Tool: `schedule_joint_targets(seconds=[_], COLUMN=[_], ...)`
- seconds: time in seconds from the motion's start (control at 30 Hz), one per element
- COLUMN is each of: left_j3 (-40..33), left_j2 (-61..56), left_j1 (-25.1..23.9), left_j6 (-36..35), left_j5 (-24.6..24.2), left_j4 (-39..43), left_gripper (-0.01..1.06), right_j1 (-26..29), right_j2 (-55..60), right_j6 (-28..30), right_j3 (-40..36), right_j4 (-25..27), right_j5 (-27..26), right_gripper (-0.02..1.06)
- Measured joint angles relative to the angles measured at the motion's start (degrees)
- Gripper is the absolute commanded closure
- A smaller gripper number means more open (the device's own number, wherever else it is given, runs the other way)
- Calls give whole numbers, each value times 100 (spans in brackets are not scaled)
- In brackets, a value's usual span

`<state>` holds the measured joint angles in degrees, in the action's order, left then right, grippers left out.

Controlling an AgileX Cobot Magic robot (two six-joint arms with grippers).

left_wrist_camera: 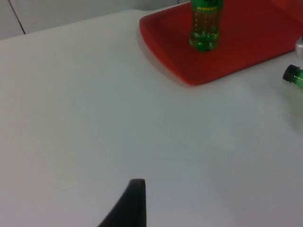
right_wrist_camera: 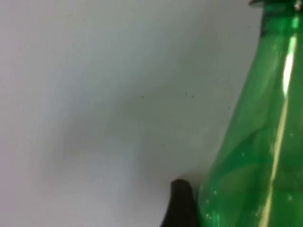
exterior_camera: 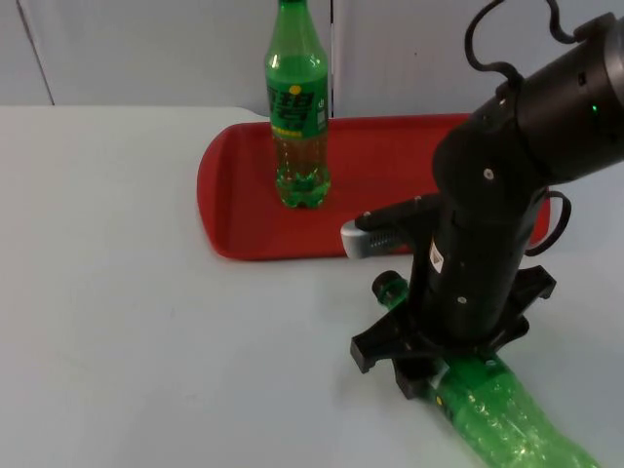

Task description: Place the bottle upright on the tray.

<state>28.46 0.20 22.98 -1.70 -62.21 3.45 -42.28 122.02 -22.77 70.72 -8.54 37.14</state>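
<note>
Nearest us, our right gripper (exterior_camera: pixel 444 366) is sitting low over the lying bottle (exterior_camera: pixel 507 414) on the white table (exterior_camera: pixel 127 322), one fingertip (right_wrist_camera: pixel 182 203) right beside its green shoulder; it is about half open. Farther back, a second bottle (exterior_camera: pixel 297 107) is standing upright on the red tray (exterior_camera: pixel 390 166), while our left gripper (left_wrist_camera: pixel 128 208) is waiting over bare table.

Green bottle (exterior_camera: pixel 497 405) lies on its side on the white table, dark cap (exterior_camera: pixel 388 287) toward the red tray (exterior_camera: pixel 234 195); appears empty. A second green, labelled bottle (exterior_camera: pixel 297 107) stands upright on the tray.
</note>
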Motion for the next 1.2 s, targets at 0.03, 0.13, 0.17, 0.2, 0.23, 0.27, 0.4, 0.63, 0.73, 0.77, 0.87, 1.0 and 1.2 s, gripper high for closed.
schedule_joint_targets(seconds=[0.03,0.13,0.17,0.2,0.23,0.27,0.4,0.63,0.73,0.77,0.87,1.0,1.2], left_j3=[0,0,0,0,0,0,0,0,0,0,0,0,0], left_j2=[0,0,0,0,0,0,0,0,0,0,0,0,0], left_j1=[0,0,0,0,0,0,0,0,0,0,0,0,0], left_j6=[0,0,0,0,0,0,0,0,0,0,0,0,0], left_j5=[0,0,0,0,0,0,0,0,0,0,0,0,0], left_j4=[0,10,10,10,10,10,21,21,21,21,21,21,21], left_gripper=[0,0,0,0,0,0,0,0,0,0,0,0,0], right_j1=[0,0,0,0,0,0,0,0,0,0,0,0,0], right_j2=[0,0,0,0,0,0,0,0,0,0,0,0,0], right_j6=[0,-11,-11,-11,-11,-11,-11,-11,-11,-11,-11,-11,-46], right_j3=[0,0,0,0,0,0,0,0,0,0,0,0,0], right_j4=[0,0,0,0,0,0,0,0,0,0,0,0,0], right_j5=[0,0,0,0,0,0,0,113,146,146,146,85,91], right_gripper=[64,87,97,104,104,105,105,105,105,105,105,105,105])
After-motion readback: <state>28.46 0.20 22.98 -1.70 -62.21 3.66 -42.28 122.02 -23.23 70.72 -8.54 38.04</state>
